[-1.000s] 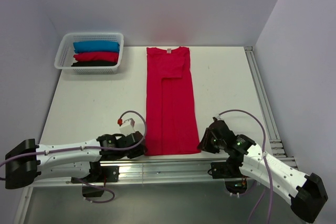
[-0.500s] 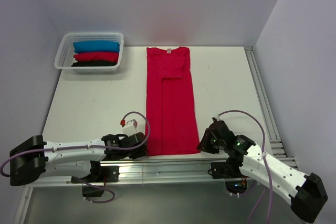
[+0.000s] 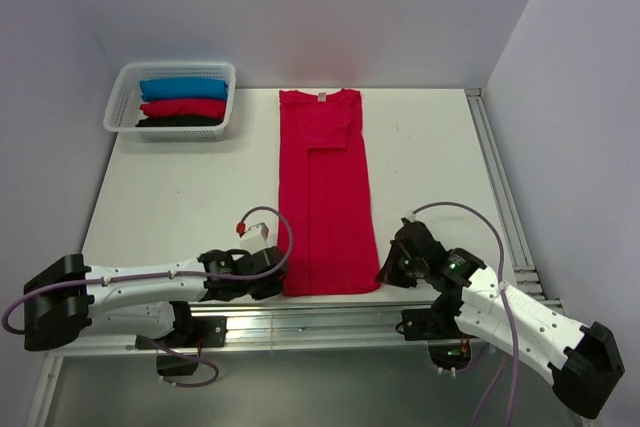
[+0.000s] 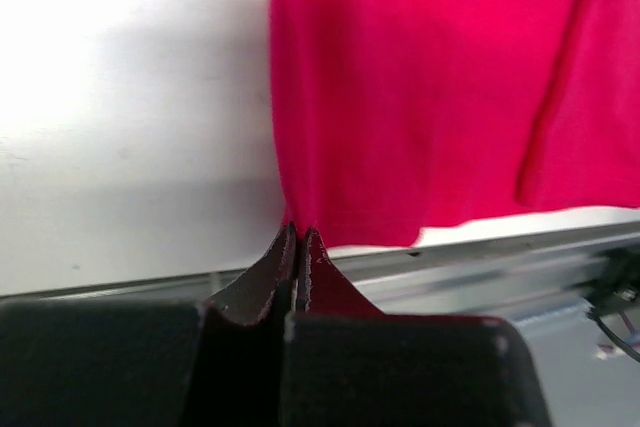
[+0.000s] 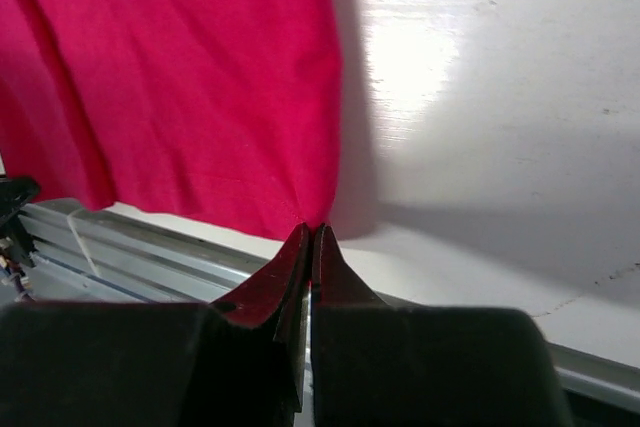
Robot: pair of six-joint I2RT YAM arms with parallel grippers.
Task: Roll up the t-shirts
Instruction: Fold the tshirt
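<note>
Crimson t-shirt (image 3: 325,192), folded into a long strip, lies flat along the middle of the tabletop (image 3: 180,187); its white neck label (image 3: 322,97) is too small to read. Left pincer (image 4: 297,234) and right pincer (image 5: 310,230) are clamped on its near hem corners.

Too small to read: the white label (image 3: 323,97) on the red t-shirt (image 3: 325,187). Cut off at the top of both wrist views: most of that shirt. Hidden inside the pinch of the left gripper (image 4: 298,235) and right gripper (image 5: 310,232): its two near corners. Half hidden behind the basket (image 3: 118,115) wall: the black bundle (image 3: 180,121).
</note>
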